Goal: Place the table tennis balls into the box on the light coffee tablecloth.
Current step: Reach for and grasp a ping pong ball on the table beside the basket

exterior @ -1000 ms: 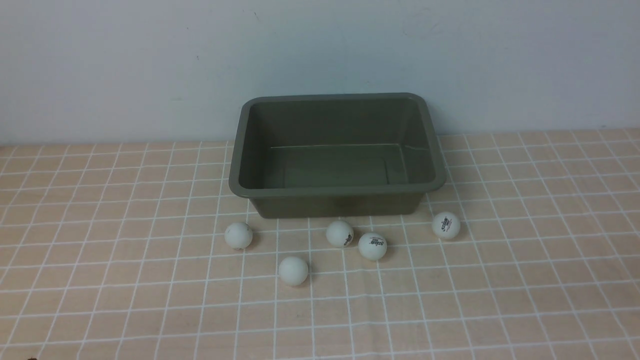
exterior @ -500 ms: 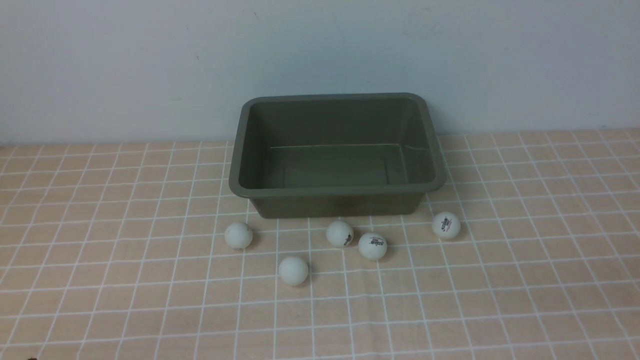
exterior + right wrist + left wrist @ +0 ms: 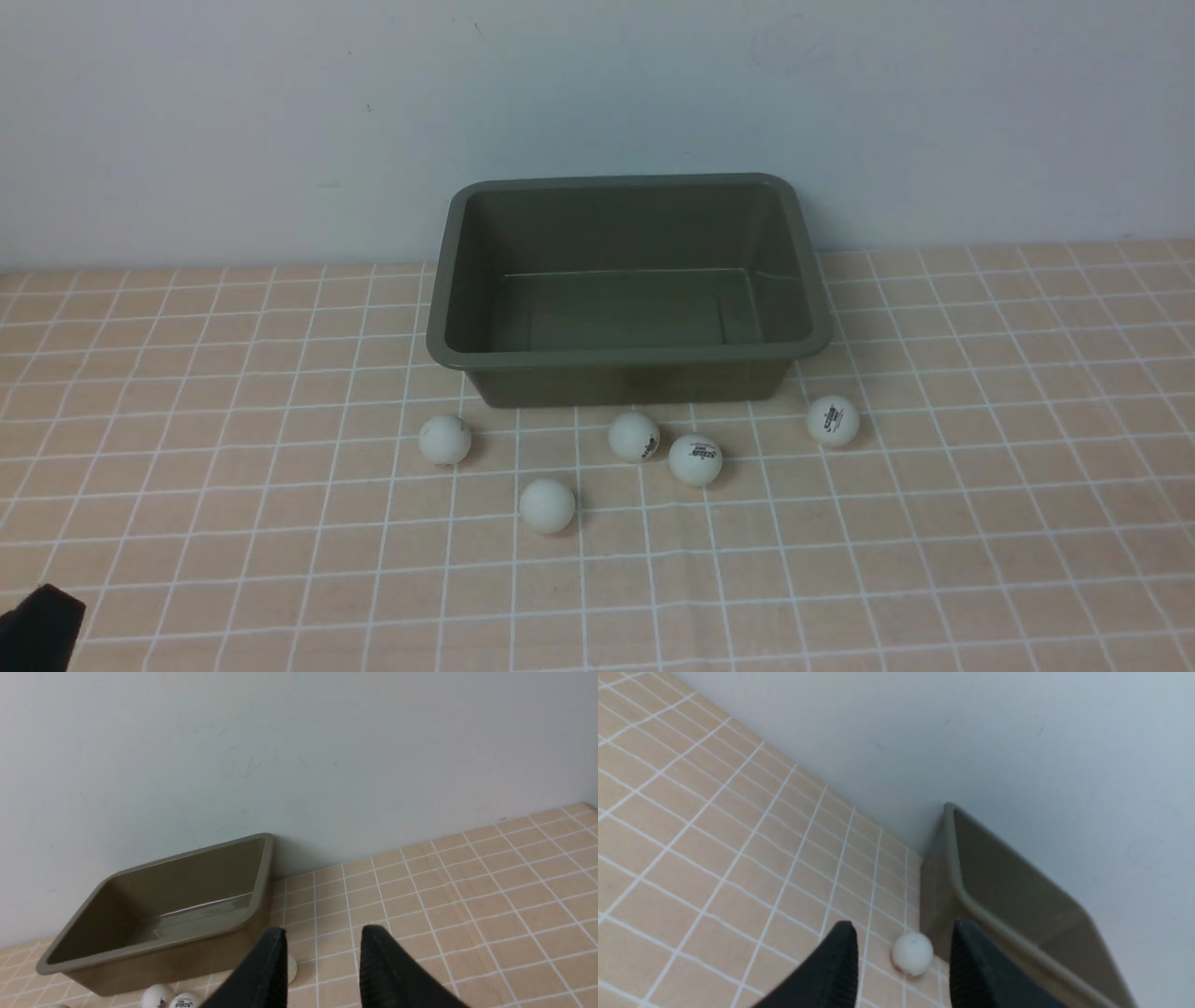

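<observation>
Table tennis balls (image 3: 634, 435): all five loose on the light coffee tablecloth (image 3: 934, 560), strung out along the near side of the box (image 3: 627, 355), none inside yet. Box parked toward the far edge of the surface, long side running left to right, completely empty. Left tool (image 3: 903, 927) parted, nothing in it, barely showing at the near left corner of the surface in the front view. Leftmost ball (image 3: 444, 440) off to its right and toward the far edge, just beside the box's near left corner, well apart from the tool's tips. Right tool (image 3: 322, 933) also parted and gripping nothing, out of the front view, with a ball, likely the rightmost ball (image 3: 833, 420), half hidden behind it in its wrist view. Guessing first go for the left side: nearer to that leftmost ball, lined up on it. Next up, probably: reach forward and right, drop down, pinch gently, lift over the rim. Round and light, so easy to knock rolling.
</observation>
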Tool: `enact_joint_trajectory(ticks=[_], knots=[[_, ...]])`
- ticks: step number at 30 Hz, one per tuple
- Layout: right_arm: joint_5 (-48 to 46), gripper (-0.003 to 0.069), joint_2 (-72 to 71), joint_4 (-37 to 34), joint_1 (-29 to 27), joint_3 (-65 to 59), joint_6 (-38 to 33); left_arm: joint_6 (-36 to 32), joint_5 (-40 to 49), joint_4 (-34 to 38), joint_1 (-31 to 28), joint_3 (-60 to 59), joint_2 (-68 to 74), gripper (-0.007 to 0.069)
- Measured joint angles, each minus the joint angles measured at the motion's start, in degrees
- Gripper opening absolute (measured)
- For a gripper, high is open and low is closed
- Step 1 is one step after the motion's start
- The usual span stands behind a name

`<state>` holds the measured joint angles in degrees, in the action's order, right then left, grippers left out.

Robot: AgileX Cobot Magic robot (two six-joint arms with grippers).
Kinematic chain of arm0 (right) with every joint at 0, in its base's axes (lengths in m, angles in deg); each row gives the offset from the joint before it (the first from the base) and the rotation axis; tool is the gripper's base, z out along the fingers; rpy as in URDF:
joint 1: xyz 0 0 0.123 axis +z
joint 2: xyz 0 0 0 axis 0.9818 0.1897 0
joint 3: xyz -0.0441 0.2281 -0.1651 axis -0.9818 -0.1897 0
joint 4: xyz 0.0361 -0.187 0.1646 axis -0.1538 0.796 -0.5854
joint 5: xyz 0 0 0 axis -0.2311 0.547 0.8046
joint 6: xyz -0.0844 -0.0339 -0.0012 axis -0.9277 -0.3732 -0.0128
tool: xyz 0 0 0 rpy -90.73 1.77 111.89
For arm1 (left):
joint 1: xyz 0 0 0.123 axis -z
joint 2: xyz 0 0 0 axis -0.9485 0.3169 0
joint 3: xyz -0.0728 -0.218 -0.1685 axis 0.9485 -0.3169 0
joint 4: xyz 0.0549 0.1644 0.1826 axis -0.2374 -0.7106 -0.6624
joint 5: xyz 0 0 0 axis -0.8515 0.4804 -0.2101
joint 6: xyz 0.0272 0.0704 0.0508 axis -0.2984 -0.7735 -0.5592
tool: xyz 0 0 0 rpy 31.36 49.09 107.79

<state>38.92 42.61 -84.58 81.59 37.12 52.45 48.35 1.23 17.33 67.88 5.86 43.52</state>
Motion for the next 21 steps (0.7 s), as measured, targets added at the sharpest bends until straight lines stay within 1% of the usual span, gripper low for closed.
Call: enact_joint_trajectory(ticks=[3,5,7,9,13,15,18,19,21], knots=[[-0.7,0.0209,0.0,0.0,0.0,0.0,-2.6,-1.7,0.2,1.1,0.4,1.0,0.0,0.0225],[-1.1,0.0209,0.0,-0.1,0.0,0.0,-4.3,-4.3,1.8,1.3,0.8,3.1,0.0,0.0225],[-1.6,0.0209,0.0,-0.2,0.0,0.0,-6.5,-10.4,6.3,1.3,1.4,8.4,0.0,0.0225],[-1.9,0.0209,0.0,-0.2,0.0,0.0,-7.7,-14.9,10.6,1.3,1.5,12.7,1.0,0.0225],[-2.0,0.0209,0.0,-0.7,0.0,0.0,-9.6,-23.1,19.9,1.2,1.5,20.6,8.5,0.0225],[-2.1,0.0209,0.0,-2.0,0.0,0.0,-10.9,-27.2,24.9,1.2,1.5,24.6,14.5,0.0225],[-2.1,0.0209,0.0,-6.3,0.0,0.0,-14.2,-33.0,30.6,1.1,1.5,29.6,23.5,0.0225],[-2.1,0.0209,0.0,-9.6,0.0,0.0,-17.8,-36.4,32.5,1.0,1.5,32.5,28.4,0.0225],[-2.1,0.0209,0.0,-14.3,0.0,0.0,-22.9,-41.1,33.7,0.9,1.5,35.5,35.3,0.0227]])
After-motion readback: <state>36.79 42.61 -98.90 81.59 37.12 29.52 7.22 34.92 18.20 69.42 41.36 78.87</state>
